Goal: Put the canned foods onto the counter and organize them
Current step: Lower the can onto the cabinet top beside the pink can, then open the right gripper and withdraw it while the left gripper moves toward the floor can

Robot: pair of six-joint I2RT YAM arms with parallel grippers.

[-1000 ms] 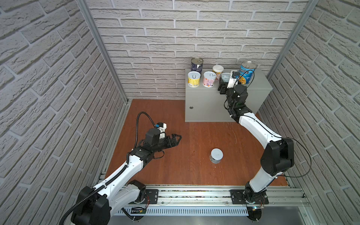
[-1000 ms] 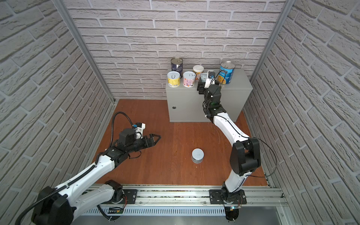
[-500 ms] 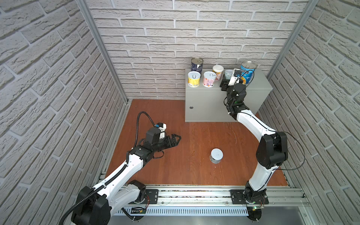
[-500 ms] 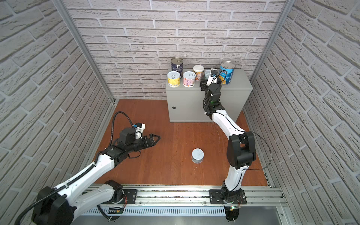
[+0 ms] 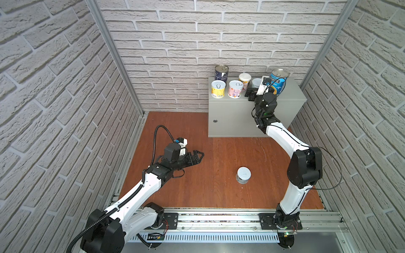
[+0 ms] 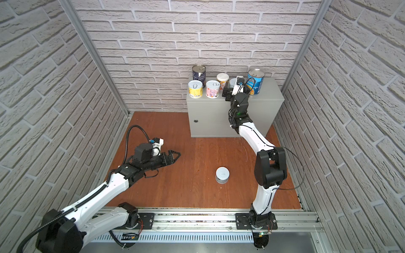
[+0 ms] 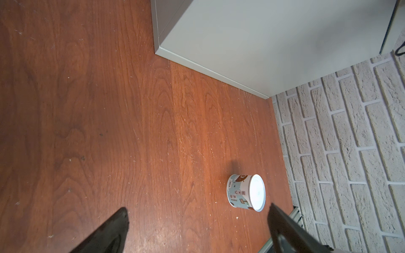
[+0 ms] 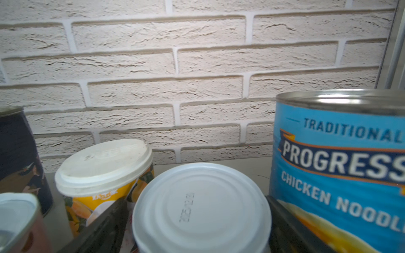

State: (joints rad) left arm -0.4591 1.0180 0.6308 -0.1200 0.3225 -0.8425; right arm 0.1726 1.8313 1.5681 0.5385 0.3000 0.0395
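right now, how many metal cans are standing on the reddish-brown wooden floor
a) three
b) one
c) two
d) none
b: only the short pale teal metal can with a white lid stands on the reddish-brown wooden floor; the other cans sit on top of the light grey metal cabinet.

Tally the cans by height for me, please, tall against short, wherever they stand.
Tall cans: 2 (navy can, blue can)
Short cans: 5 (yellow can, pink can, peach can, white-topped can on the counter, teal can on the floor)
Total: 7
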